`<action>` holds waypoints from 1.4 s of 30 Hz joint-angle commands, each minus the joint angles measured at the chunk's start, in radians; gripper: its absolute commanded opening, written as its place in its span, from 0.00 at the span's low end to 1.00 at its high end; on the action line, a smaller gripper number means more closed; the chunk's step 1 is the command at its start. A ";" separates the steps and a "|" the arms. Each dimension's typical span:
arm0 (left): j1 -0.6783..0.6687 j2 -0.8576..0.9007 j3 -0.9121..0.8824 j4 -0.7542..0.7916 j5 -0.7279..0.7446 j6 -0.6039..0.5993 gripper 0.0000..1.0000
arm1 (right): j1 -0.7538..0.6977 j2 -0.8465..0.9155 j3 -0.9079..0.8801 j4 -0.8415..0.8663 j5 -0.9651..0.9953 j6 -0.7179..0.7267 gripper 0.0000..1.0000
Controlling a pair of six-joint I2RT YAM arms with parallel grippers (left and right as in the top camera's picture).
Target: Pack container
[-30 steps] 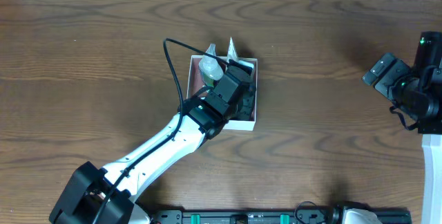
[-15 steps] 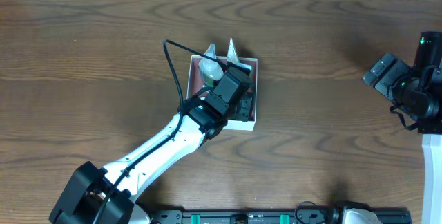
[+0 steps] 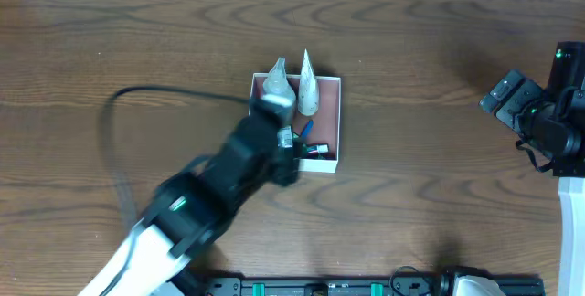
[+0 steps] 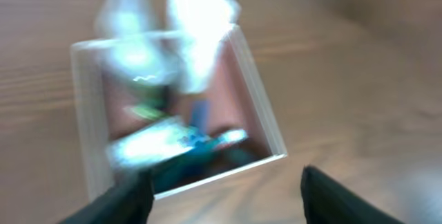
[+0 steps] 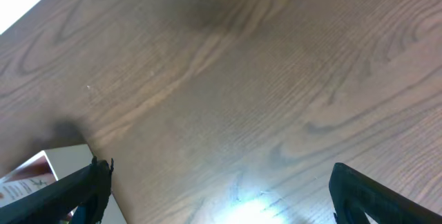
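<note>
As the left arm (image 3: 192,206) swings back toward the lower left of the overhead view, the container (image 3: 326,121) at centre comes uncovered, with 2 pale pouches (image 3: 306,90) poking past its top edge. That looks like an item delivered and the arm retreating. The left gripper (image 3: 285,154) is a smear at the box's lower-left corner. The right gripper (image 3: 505,95) sits far right, well apart.

Left wrist: heavy motion blur. The container (image 4: 261,110) fills the centre-left, its contents unreadable. The fingers (image 4: 128,200) are spread wide and hold nothing.

Right wrist: bare table (image 5: 262,79), fingers (image 5: 359,189) wide apart and empty. A white object (image 5: 27,175) is cut off at lower left, and I cannot tell what it is.
</note>
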 commanded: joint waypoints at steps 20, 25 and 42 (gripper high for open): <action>0.422 -0.272 0.016 -0.182 -0.539 0.037 0.98 | -0.007 -0.003 0.000 -0.001 0.003 0.012 0.99; 0.422 -0.272 0.016 -0.182 -0.539 0.037 0.98 | -0.007 -0.003 0.000 -0.001 0.003 0.011 0.99; 0.422 -0.272 0.016 -0.182 -0.539 0.037 0.98 | -0.006 -0.084 -0.011 -0.002 0.006 0.011 0.99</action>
